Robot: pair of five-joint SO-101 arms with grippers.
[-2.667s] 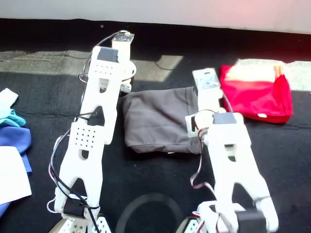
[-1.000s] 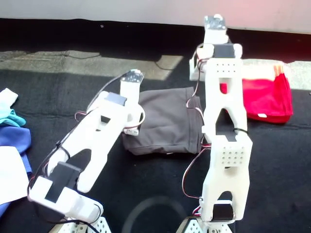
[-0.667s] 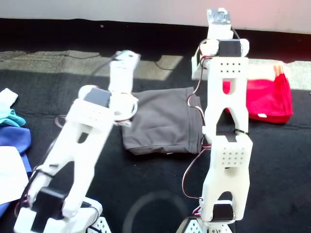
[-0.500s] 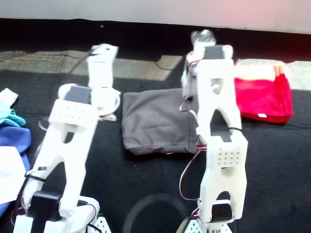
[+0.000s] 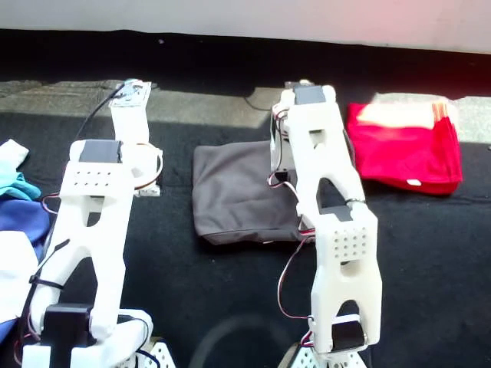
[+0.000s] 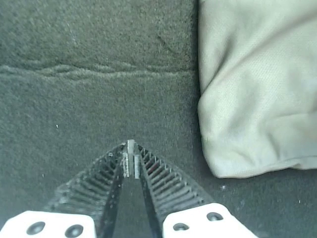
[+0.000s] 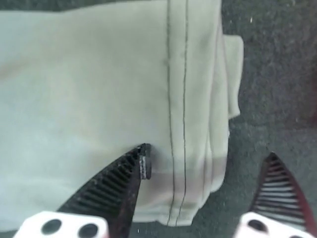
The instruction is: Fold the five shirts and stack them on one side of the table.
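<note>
A folded grey shirt (image 5: 230,195) lies mid-table on the black cloth. To its right lies a folded red shirt (image 5: 406,149). My right arm (image 5: 311,146) hangs over the grey shirt's right edge. In the right wrist view my right gripper (image 7: 208,161) is open, one finger over the grey shirt (image 7: 84,89) and the other over the cloth past its stitched hem. My left arm (image 5: 96,192) stands left of the shirt. My left gripper (image 6: 130,154) is shut with nothing in it, above bare cloth beside a corner of the grey shirt (image 6: 257,89).
Unfolded shirts lie heaped at the table's left edge: a teal one (image 5: 15,185), a blue one (image 5: 21,218) and a white one (image 5: 9,280). Black cloth (image 5: 437,253) lies bare at the front right. A sunlit strip (image 5: 222,107) runs along the back.
My left arm has swung left, off the grey shirt. My right arm has come back from near the red shirt and left, over the grey shirt's right edge.
</note>
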